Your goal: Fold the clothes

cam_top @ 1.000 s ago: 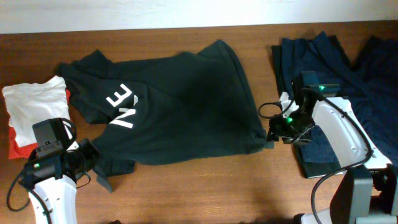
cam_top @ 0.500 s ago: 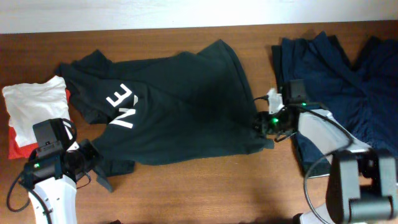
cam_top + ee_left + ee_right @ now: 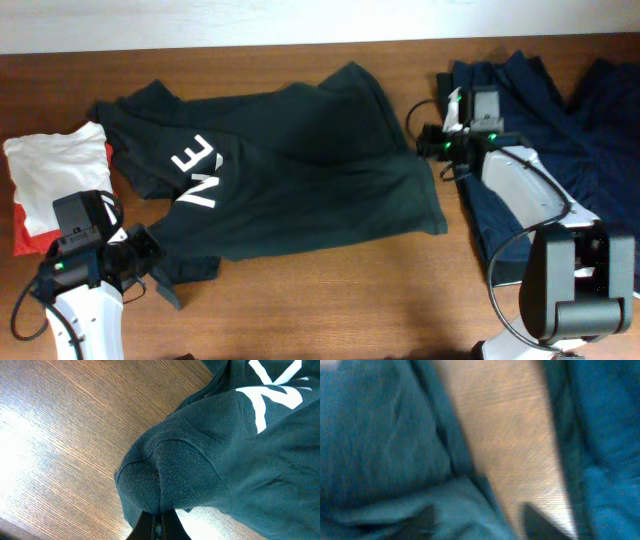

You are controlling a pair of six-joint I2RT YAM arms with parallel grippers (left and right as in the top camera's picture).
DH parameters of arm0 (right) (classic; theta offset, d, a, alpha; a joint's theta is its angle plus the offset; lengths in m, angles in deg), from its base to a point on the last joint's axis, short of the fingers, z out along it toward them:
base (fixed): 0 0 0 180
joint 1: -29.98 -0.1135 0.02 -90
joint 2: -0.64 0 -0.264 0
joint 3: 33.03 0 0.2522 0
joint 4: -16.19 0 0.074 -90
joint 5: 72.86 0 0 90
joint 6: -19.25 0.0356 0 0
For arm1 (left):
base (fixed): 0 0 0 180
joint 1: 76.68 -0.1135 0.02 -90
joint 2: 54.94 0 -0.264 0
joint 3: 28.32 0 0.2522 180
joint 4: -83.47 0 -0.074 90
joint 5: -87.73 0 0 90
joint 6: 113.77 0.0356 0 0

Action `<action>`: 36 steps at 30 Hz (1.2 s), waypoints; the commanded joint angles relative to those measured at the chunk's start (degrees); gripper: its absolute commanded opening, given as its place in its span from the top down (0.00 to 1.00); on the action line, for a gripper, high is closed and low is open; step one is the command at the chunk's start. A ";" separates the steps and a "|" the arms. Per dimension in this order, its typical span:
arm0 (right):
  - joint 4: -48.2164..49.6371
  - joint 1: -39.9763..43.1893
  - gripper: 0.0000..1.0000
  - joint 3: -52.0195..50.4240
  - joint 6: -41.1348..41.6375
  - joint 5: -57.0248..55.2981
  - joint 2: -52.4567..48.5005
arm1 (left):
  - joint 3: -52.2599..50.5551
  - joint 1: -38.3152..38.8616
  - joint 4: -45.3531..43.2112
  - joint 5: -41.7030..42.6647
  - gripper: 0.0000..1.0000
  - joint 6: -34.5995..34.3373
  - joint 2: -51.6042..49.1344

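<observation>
The black T-shirt [image 3: 300, 175] lies spread across the table, with white lettering [image 3: 195, 170] on its left part. My left gripper [image 3: 163, 287] is at its near left corner. In the left wrist view the fingers [image 3: 159, 522] are shut, pinching a bunched fold of the shirt [image 3: 200, 465]. My right gripper [image 3: 426, 147] is at the shirt's right edge, toward the far side. The right wrist view is blurred. Its fingers [image 3: 480, 525] look apart, with shirt fabric [image 3: 385, 435] lying between them and over the left one.
A navy-blue wrinkled garment [image 3: 545, 110] covers the table's right side, close to my right arm, and shows in the right wrist view [image 3: 607, 435]. Folded white [image 3: 55, 165] and red [image 3: 25, 238] pieces lie at the left edge. Bare wood [image 3: 350, 300] runs along the front.
My right gripper has moved from the shirt's near right corner toward the far side along the right edge. That corner, bunched before, now lies flat. The left arm has not moved.
</observation>
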 commanded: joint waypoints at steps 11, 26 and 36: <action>-42.99 0.13 0.00 -0.46 4.79 0.76 0.61 | -0.24 -0.24 0.02 0.24 0.99 0.90 0.00; -19.28 0.13 0.44 -14.99 6.32 7.58 0.59 | -0.24 -0.24 0.04 0.28 0.99 0.87 0.00; -22.80 1.38 0.96 -9.92 3.02 5.81 2.36 | -0.02 -0.22 -0.63 1.90 1.00 0.92 0.00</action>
